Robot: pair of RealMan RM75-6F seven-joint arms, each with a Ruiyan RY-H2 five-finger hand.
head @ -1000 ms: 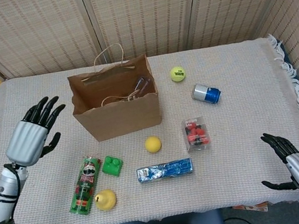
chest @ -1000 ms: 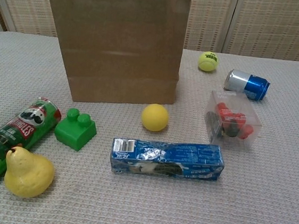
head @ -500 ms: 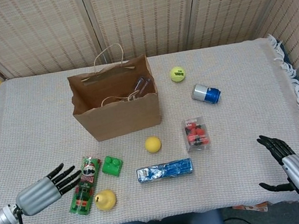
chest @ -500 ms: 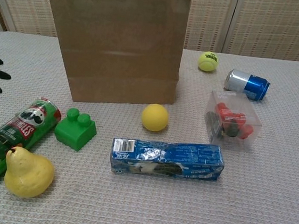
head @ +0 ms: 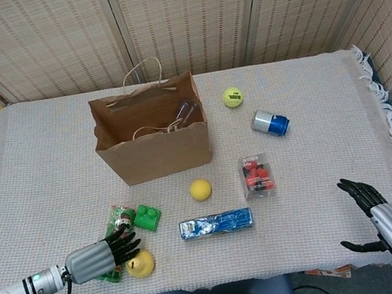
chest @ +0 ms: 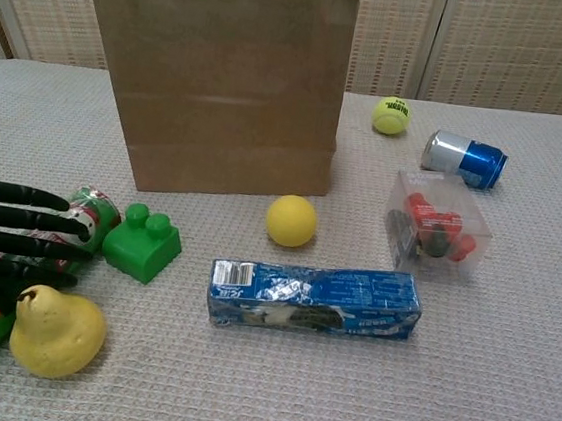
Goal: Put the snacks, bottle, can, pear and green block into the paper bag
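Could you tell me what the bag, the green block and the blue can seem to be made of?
The bag looks like matte brown paper, creased and folded across its front. The green block looks like moulded plastic, smooth with a slight sheen and round studs. The blue can is probably metal: its silver end shines.

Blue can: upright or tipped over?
Tipped. The can lies on its side on the table, silver end toward the bag; the chest view shows it lying the same way.
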